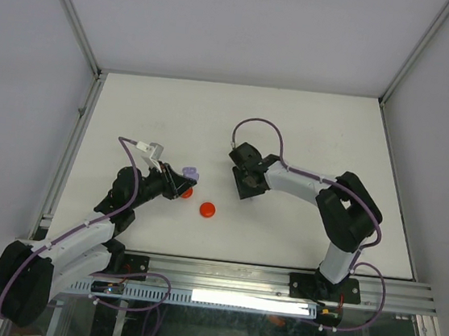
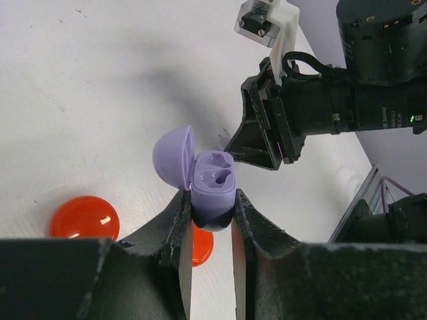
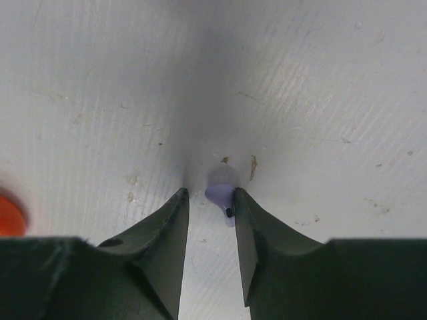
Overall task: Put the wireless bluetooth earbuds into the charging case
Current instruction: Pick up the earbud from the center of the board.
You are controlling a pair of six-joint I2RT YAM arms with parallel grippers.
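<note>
A lavender charging case point(image 2: 212, 188) with its lid flipped open to the left is pinched at its base by my left gripper point(image 2: 210, 200), which is shut on it; both wells look empty. From above, the case point(image 1: 191, 171) sits at the tip of the left gripper point(image 1: 180, 183). One pale lavender earbud point(image 3: 221, 195) lies on the table between the fingers of my right gripper point(image 3: 209, 195). It rests against the right finger, with a gap to the left one. The right gripper point(image 1: 247, 187) is open, low over the table's middle.
A red disc point(image 1: 208, 209) lies between the two grippers, and another red disc point(image 1: 187, 193) lies under the left gripper. In the left wrist view, one red disc point(image 2: 85, 217) is at the left and the other red disc point(image 2: 201, 245) shows under the jaws. The right arm's gripper body point(image 2: 267, 130) is just beyond the case.
</note>
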